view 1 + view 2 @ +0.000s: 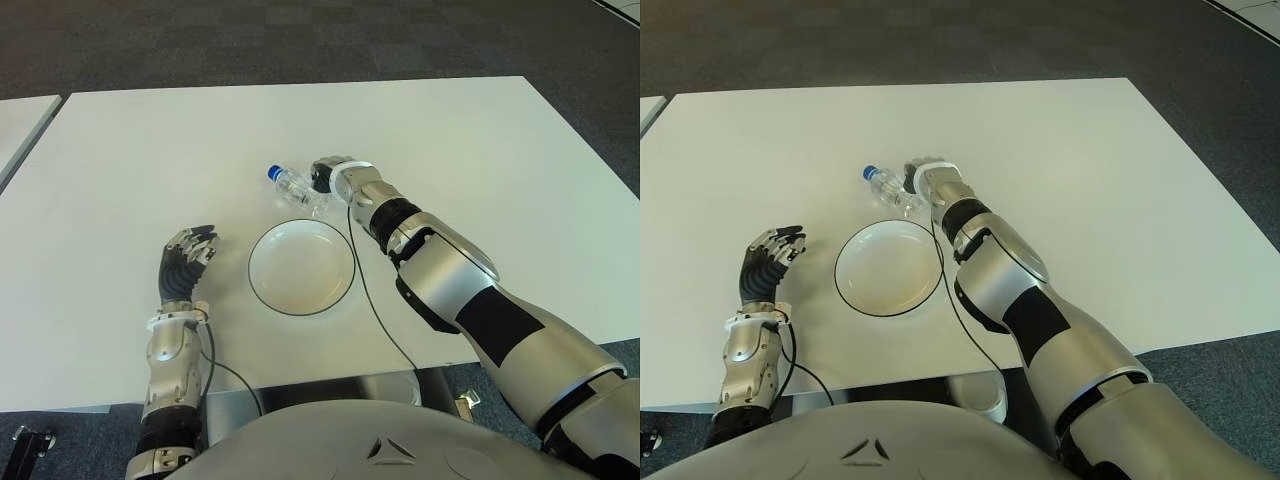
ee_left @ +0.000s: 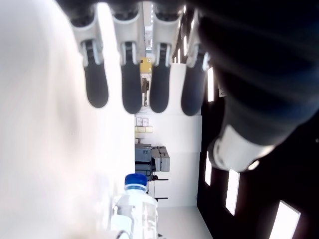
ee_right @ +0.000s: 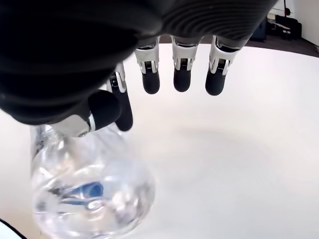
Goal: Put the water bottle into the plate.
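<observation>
Left hand [image 1: 188, 252] idle near the surface [image 1: 130, 160] front, left of the plate [image 1: 300, 267], fingers loosely extended, nothing held. Plate empty. Just beyond its far rim the water bottle [image 1: 298, 189] lies on its side. Right hand [image 1: 335, 175] at its base, fingers extended, not closed around it. Risk: round bottle rolls away or gets nudged onto the rim before the grip closes.

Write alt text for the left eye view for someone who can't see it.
The robot's right hand reaches a clear water bottle lying on a white table, just beyond an empty white plate. Its left hand shows left of the plate.
</observation>
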